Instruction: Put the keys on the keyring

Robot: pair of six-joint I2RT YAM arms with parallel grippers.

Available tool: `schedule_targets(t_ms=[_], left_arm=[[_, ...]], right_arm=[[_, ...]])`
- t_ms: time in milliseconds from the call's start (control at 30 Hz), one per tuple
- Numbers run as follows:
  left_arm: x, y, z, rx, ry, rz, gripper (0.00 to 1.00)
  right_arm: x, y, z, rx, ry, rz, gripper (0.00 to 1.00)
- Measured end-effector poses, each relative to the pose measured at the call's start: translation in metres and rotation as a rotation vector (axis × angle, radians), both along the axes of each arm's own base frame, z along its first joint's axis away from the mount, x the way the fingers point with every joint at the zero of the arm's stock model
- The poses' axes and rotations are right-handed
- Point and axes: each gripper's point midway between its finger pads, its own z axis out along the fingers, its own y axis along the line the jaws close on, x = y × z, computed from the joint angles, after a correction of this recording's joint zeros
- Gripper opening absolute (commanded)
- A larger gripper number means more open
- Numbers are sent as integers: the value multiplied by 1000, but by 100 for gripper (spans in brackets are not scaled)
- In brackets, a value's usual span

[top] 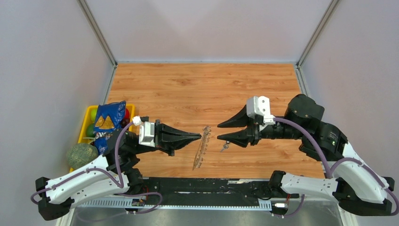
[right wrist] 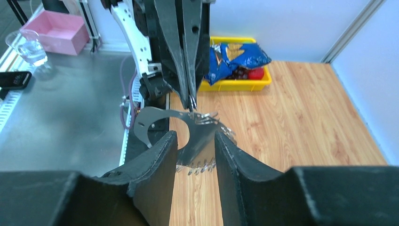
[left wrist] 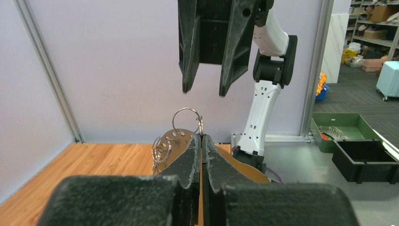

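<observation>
The keyring (top: 201,149) is off the wooden surface (top: 188,89), held between the two arms; from above it shows edge-on as a thin slanted strip with a jagged fringe. The left end effector (top: 198,137) reaches it from the left and is clenched on its upper rim. In the left wrist view its fingers (left wrist: 190,157) are pressed together on the metal, with thin wire loops standing up just past their tips. In the right wrist view the keyring is a flat grey crescent with small metal bits along its edge, and the left tips bite it from above.

The right end effector (top: 219,132) is just right of the keyring and is released. Its two fingers (right wrist: 160,165) are partly open and, in its own camera, stand on either side of the keyring's fringed part. Whether either finger touches the metal cannot be told.

A tiny key (top: 225,146) shows just right of the keyring, under the right end effector's nearer finger. It is too small to tell whether it lies on the surface or hangs.

Well left of the keyring, a yellow bin (top: 86,123) holds a blue snack bag (top: 109,120), and a green netted ball (top: 82,154) sits at the bin's near end.
</observation>
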Motion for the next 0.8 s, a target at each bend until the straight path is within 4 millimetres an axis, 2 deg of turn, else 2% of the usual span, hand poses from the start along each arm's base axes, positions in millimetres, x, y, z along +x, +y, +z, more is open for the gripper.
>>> schedule_targets(t_ms=[200,500,800], left_arm=[[0,0,0,1,1,1,0],[0,0,-1,2,2,1,0],[0,0,-1,2,1,0,0]], right_arm=[[-7,5,14,36,16,45,40],[-2,28,4,9,74,77,39],[-5,31,11,35,75,98,38]])
